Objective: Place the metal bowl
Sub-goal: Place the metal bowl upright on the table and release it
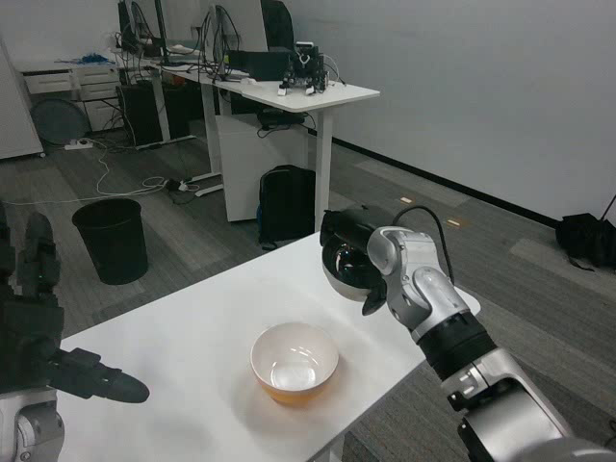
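beneath my fingers lies the white table (192,337), the surface meant to receive the load. my right hand (358,258) grips the metal bowl (344,272) at the table's far corner, fingers wrapped over its rim, bowl tipped on its side with the hollow facing me; i judge it is carried, not yet set down, though whether its lower edge touches the table i cannot tell. nearer to me than those fingers, well apart, sits an orange bowl (295,363) with a white inside, upright; it takes up the middle ground, so i judge the placement must clear it. my left hand (43,332) waits at the near left edge, fingers spread, grasping nothing.
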`<state>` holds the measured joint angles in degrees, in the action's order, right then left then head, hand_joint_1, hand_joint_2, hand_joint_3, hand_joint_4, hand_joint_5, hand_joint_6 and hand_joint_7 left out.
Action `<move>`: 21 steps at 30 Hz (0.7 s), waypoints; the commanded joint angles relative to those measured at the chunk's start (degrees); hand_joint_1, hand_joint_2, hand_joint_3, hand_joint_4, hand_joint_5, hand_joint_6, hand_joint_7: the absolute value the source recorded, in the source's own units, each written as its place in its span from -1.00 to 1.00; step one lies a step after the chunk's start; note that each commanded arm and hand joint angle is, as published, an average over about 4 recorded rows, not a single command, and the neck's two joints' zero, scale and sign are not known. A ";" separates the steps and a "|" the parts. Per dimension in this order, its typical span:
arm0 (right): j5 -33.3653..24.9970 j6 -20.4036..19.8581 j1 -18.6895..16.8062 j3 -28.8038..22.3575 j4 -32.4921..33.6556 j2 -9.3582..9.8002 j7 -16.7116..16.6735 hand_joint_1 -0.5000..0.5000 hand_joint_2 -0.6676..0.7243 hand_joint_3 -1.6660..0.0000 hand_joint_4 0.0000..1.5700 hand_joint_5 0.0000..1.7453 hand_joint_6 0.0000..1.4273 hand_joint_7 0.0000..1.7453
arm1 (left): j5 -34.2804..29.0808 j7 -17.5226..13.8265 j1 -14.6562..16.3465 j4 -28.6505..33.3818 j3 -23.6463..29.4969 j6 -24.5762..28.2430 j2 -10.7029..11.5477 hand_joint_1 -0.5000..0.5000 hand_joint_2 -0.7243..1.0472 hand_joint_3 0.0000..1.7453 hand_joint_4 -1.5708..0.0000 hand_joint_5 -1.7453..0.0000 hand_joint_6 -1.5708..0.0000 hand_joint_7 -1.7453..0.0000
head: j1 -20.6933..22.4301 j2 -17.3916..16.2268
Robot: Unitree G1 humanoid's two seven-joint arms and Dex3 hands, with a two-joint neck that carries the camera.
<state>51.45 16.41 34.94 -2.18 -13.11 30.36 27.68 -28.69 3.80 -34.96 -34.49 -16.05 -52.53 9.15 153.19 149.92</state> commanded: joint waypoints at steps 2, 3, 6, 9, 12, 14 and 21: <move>-0.08 -1.58 -0.78 0.05 -6.33 0.97 -2.57 -0.75 -0.91 -0.81 0.75 0.75 0.68 0.36 | 0.08 -0.20 -1.23 -0.69 0.14 -0.03 0.06 -0.98 -1.00 -0.95 1.00 1.00 1.00 1.00 | -0.30 -0.44; -0.12 -2.04 -0.84 -0.02 -7.54 0.93 -3.16 -0.75 -0.89 -0.81 0.75 0.78 0.67 0.38 | 0.08 -0.20 -1.34 -0.84 0.14 -0.03 0.04 -0.96 -1.00 -0.95 1.00 1.00 1.00 1.00 | -0.32 -0.50; -0.12 -3.01 -1.39 -0.39 -10.07 0.67 -4.57 -0.75 -0.86 -0.81 0.75 0.78 0.64 0.44 | 0.04 -0.20 -1.58 -1.17 0.08 -0.03 -0.01 -0.98 -1.00 -1.00 1.00 1.00 1.00 1.00 | -0.46 -0.84; -0.16 -3.49 -2.38 -0.76 -11.81 0.36 -5.71 -0.75 -0.84 -0.81 0.65 0.83 0.59 0.48 | 0.04 -0.20 -1.74 -1.54 0.05 0.01 -0.05 -1.00 -1.00 -1.00 1.00 1.00 1.00 1.00 | -1.06 -1.28; -0.34 -4.40 -3.92 -0.87 -12.49 0.12 -6.98 -0.75 -0.82 -0.81 0.46 0.89 0.54 0.52 | 0.04 -0.20 -1.89 -1.79 0.05 0.06 -0.14 -1.00 -1.00 -1.00 1.00 1.00 1.00 1.00 | -1.34 -1.84; -0.43 -4.99 -5.15 -0.94 -12.55 -0.04 -8.13 -0.75 -0.82 -0.81 0.36 0.89 0.50 0.52 | 0.04 -0.20 -1.96 -2.03 0.05 0.06 -0.22 -1.00 -1.00 -1.00 1.00 1.00 1.00 1.00 | -1.45 -2.19; -0.47 -7.32 -7.78 -1.47 -12.38 -1.22 -10.81 -0.71 -0.77 -0.88 -0.01 0.89 0.12 0.64 | 0.04 -0.20 -2.53 -2.99 0.01 0.06 -0.31 -1.00 -1.00 -0.95 1.00 1.00 1.00 1.00 | -3.19 -3.25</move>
<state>51.29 9.90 28.71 -3.17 -25.10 29.77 17.67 -28.69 3.68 -36.49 -36.70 -16.17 -52.50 9.00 150.36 146.77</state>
